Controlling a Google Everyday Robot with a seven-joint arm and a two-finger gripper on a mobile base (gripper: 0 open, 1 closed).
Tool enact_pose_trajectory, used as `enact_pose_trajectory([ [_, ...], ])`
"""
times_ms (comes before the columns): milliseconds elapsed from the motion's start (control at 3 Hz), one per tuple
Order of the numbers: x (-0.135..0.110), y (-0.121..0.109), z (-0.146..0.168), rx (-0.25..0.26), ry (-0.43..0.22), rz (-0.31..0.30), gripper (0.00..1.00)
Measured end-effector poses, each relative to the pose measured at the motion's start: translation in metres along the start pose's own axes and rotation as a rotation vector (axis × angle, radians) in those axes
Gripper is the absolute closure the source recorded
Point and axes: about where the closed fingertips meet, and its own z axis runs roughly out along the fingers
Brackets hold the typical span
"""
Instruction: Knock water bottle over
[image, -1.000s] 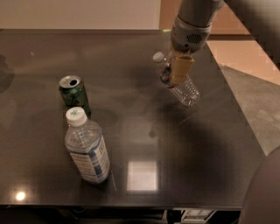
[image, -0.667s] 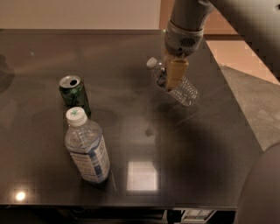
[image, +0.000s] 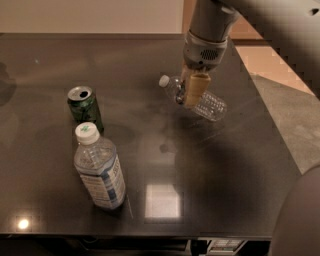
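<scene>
The water bottle (image: 211, 105) is seen lying on the surface (image: 225, 170) beneath the pincer (image: 192, 96), whose grip cannot be told; the knock-over is judged essentially done

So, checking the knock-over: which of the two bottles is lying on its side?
The slim water bottle at the gripper, white cap pointing left. The wider bottle with the pale label stands upright by the green can.
</scene>
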Motion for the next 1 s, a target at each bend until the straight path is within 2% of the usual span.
enact_pose_trajectory([
  [333, -0.007, 0.011, 0.006, -0.021, -0.023, 0.006, 0.00],
  [667, -0.011, 0.022, 0.024, -0.058, -0.081, 0.041, 0.00],
  [1000, -0.013, 0.018, 0.025, -0.045, -0.087, 0.041, 0.00],
])
